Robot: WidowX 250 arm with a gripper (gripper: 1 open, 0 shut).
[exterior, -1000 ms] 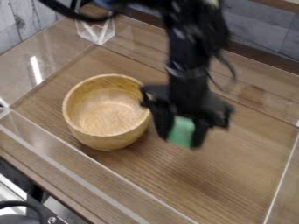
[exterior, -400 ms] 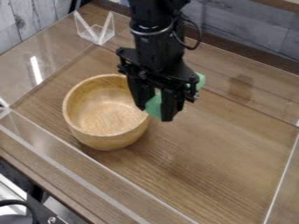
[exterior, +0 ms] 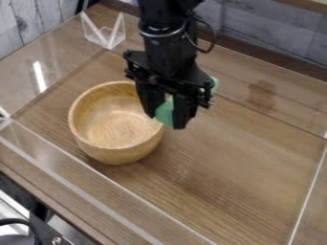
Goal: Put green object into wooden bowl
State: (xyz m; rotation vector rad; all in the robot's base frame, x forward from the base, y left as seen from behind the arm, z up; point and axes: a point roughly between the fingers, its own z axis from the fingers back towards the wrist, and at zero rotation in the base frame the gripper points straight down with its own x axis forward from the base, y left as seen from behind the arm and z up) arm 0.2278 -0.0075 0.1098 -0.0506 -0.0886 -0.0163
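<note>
The wooden bowl (exterior: pixel 115 122) is round, light tan and stands at the left of the table with nothing inside it. My black gripper (exterior: pixel 174 118) points straight down over the bowl's right rim. It is shut on the green object (exterior: pixel 166 112), a bright green bar held between the fingers; green shows low between them and again at the right side (exterior: pixel 217 88). The bar hangs above the rim, clear of the bowl's floor. Most of the bar is hidden by the fingers.
A clear plastic wall (exterior: pixel 153 206) fences the wooden table (exterior: pixel 243 182) on the front and sides. A small clear stand (exterior: pixel 105 33) sits at the back left. A grey plank wall runs behind.
The gripper has carried the green bar leftward from the open table to over the bowl's right rim, rolling a little on the way. In the last half second it barely moved.
</note>
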